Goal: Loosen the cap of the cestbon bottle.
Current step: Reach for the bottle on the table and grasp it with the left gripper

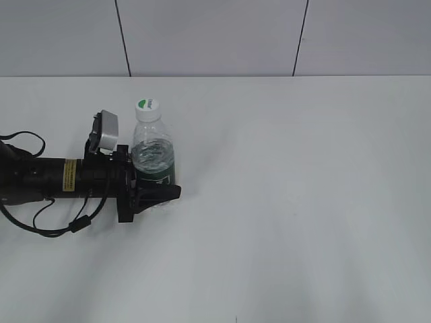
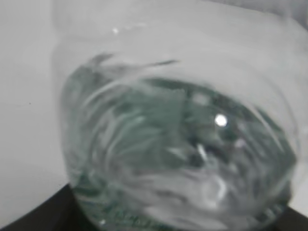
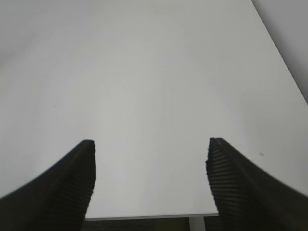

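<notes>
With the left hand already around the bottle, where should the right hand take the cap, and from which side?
Probably from above. The cap is small, round and tops the upright cestbon bottle, with free space over it. The left hand appears to clamp the label band low down, so the sides of the cap are free. The right hand, open over bare table, should descend and pinch its rim.

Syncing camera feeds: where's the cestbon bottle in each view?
Exterior: cestbon bottle upright, left of centre, left gripper around its green label.
Left wrist: bottle fills the frame, blurred.
Right wrist: not in it; open right gripper over bare table.
Shared landmark: white table.
</notes>
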Controlling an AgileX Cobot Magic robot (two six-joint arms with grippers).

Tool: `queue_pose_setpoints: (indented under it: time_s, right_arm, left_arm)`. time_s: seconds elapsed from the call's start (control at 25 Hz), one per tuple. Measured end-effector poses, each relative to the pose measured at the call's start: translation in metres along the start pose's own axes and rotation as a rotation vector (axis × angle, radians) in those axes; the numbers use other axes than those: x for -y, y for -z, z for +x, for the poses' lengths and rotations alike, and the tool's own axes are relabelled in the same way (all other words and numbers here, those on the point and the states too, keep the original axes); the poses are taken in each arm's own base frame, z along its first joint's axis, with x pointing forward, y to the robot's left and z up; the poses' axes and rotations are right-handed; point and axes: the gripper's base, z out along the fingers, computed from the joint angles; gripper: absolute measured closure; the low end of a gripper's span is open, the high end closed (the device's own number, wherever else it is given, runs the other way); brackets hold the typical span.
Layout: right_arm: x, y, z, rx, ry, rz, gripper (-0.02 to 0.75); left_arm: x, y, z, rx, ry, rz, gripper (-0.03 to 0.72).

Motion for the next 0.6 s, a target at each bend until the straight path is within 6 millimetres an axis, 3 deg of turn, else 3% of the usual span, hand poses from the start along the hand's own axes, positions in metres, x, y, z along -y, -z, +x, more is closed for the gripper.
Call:
queue_pose_setpoints:
  time_s: [0.6]
  right_arm:
    - [-0.0001, 0.0, 0.0, 0.0, 0.0, -0.001, 0.192]
  left_arm:
    - [0.0019, -0.0017, 0.0, -0.004, 0.006, 0.014, 0.258]
